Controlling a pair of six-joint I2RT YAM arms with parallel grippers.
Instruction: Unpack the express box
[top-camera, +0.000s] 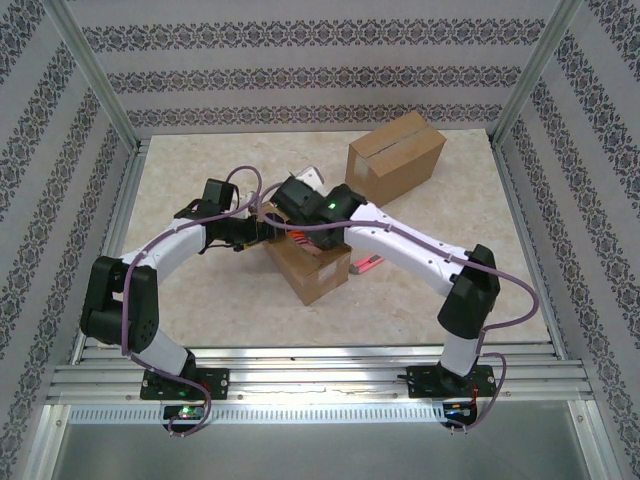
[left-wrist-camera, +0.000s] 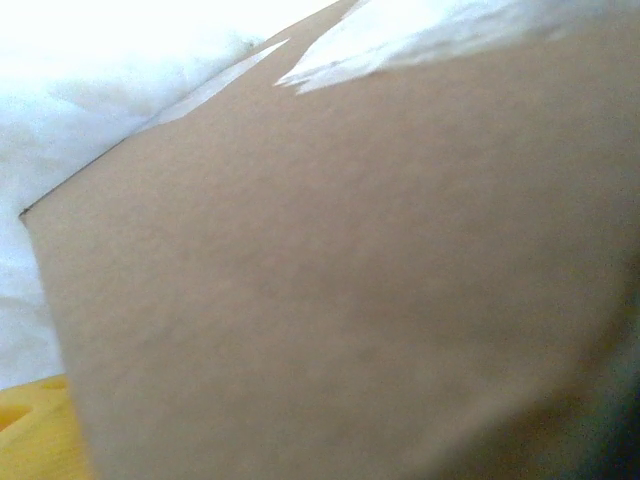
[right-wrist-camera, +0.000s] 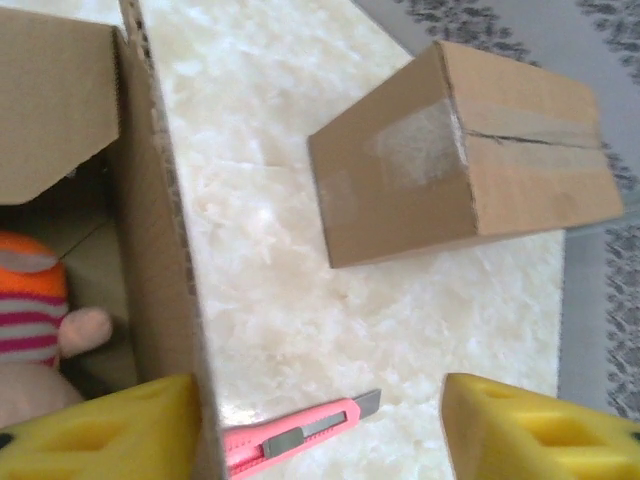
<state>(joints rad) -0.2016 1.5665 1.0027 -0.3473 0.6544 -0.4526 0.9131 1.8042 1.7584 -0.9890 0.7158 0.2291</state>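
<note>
Box (top-camera: 318, 275) sits mid-table, just ahead of the two arms (top-camera: 400, 240), with its flaps up. From above most of its top is hidden under both arms, and only its near brown side and a scrap of red stripe inside show.

Left gripper (top-camera: 252, 232) reaches in from the left. Its camera is so close to a cardboard flap (left-wrist-camera: 350, 280) that most of the picture is one blurred brown sheet, with white tape along its top, pale table at the upper left and a corner of a yellow pad (left-wrist-camera: 30, 430) at the lower left. Its jaws stand wide apart, but I cannot tell whether they touch the flap.

Right gripper (right-wrist-camera: 318, 400) hangs over the box's right wall (right-wrist-camera: 170, 260), fingers spread and clamping nothing. One pad is on the inner side of the wall and the other is well outside it.

Down in the box a plush toy (right-wrist-camera: 35, 300), orange with pink and white stripes, is half covered by another flap and cut off by the picture's edge, so its shape is unclear.

A pink knife (right-wrist-camera: 300, 428) lies on the table (right-wrist-camera: 300, 200) just outside the wall. Its blade end is free and its handle end is hidden behind the wall.

A carton (right-wrist-camera: 460, 150), taped shut, stands well apart on the far side of the table, right of centre.
</note>
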